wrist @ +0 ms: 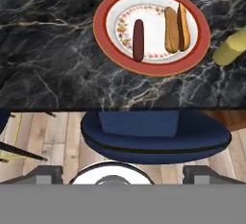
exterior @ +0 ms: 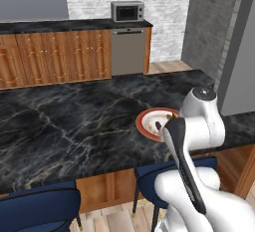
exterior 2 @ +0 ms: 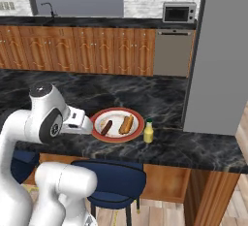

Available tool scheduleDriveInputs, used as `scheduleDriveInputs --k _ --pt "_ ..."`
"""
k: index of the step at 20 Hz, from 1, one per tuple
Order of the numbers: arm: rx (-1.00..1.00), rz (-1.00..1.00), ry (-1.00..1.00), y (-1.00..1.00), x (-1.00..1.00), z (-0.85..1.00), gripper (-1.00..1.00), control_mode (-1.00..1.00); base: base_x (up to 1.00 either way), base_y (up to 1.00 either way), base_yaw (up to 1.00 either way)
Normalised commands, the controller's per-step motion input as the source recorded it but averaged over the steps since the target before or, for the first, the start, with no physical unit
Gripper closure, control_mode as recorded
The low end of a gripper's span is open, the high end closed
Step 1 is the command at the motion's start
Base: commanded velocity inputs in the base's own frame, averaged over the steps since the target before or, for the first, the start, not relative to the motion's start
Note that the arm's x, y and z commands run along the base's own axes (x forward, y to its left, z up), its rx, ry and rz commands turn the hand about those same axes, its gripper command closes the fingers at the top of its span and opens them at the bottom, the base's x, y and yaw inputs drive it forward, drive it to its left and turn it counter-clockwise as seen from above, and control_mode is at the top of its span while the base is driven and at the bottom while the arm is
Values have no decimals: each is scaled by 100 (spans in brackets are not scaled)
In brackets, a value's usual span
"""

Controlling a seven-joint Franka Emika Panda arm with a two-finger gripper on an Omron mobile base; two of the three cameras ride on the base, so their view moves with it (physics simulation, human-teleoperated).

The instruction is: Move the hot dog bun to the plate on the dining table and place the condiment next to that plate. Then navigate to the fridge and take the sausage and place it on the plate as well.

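Here, a long black marble dining table (exterior 2: 203, 152) with white veins stretches across the kitchen, its near edge facing the robot. Behind it runs a row of wooden cabinets (exterior 2: 77, 50) under a dark counter, with a steel dishwasher (exterior 2: 172, 53) set into the row and a small microwave (exterior 2: 179, 12) standing on the counter above it. A tall grey panel (exterior 2: 218, 55) rises at the right end of the table.

A blue upholstered stool (wrist: 153, 139) is tucked beneath the table's near edge, directly below the plate. The white robot arm bends in front of the table, and its wrist reaches toward the plate's near-left side.

The plate (exterior 2: 138, 128), round with a broad red-orange rim and a white centre, sits on the table close to its near edge. On it lie two foods side by side but apart. The hot dog bun (exterior 2: 126, 124), tan and split lengthwise, rests on the right half of the plate. The sausage (exterior 2: 106, 127), slender and dark reddish-brown, rests on the left half.

The condiment (exterior 2: 148, 132), a small yellow bottle with a green cap, stands upright on the marble just beside the plate's right rim.

The gripper (wrist: 123, 177) hangs back from the table above the stool, its jaws spread wide and holding nothing.
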Motion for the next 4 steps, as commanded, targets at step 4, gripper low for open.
scheduleDriveInputs --k 4 --pt "8 7 25 48 -54 7 -100 -100 0 0 0"
